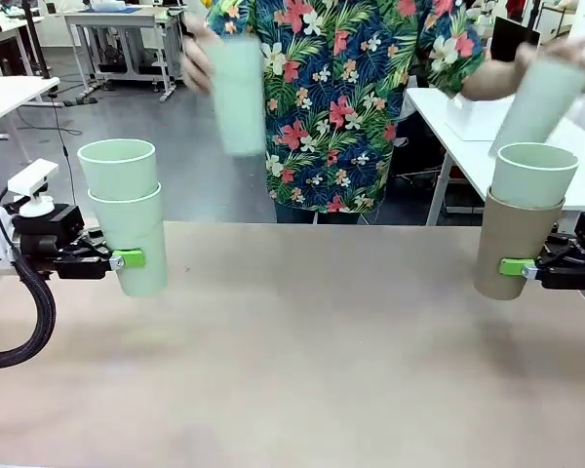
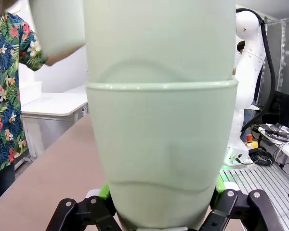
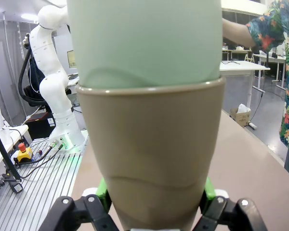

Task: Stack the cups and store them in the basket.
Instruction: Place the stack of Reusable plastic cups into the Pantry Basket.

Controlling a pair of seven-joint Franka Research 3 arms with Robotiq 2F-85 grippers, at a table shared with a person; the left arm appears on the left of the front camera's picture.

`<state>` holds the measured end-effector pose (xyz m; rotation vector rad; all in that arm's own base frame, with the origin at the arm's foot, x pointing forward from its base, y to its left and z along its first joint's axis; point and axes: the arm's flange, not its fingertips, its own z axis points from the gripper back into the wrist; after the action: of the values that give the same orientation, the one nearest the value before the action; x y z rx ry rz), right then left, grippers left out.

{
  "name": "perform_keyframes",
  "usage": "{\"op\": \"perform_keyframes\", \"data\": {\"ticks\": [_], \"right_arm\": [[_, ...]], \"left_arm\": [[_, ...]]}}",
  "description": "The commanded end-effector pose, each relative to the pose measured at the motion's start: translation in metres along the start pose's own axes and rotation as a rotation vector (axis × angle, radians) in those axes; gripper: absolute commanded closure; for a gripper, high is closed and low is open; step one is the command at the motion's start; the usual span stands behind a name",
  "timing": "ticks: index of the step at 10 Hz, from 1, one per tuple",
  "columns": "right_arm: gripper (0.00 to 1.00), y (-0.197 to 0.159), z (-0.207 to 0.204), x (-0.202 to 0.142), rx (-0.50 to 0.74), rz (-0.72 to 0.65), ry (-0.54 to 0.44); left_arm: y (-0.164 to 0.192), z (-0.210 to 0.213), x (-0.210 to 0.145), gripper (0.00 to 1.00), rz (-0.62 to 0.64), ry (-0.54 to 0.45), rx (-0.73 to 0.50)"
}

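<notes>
Over table [image 1: 302, 351], left end effector [image 1: 136, 259] tight on mint cups [image 1: 127, 219], right end effector [image 1: 507, 266] on mint-in-tan pair [image 1: 515, 229].

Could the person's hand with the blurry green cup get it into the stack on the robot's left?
Probably yes. The stack, held upright in the left fingers, has its mouth open with nothing over it, and the hand has its cup raised nearby.
</notes>
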<state>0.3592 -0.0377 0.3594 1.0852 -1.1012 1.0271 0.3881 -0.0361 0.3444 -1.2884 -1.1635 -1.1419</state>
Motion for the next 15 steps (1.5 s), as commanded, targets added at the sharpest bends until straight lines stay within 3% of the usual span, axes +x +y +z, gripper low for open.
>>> {"op": "perform_keyframes", "data": {"ticks": [1,15], "right_arm": [[0.16,-0.0014,-0.0001,0.0027,-0.015,0.003,-0.010],[0.16,-0.0014,-0.0001,0.0027,-0.015,0.003,-0.010]], "left_arm": [[-0.0015,-0.0007,0.0032,0.15,-0.007,-0.003,-0.003],[-0.0015,-0.0007,0.0032,0.15,-0.007,-0.003,-0.003]]}}
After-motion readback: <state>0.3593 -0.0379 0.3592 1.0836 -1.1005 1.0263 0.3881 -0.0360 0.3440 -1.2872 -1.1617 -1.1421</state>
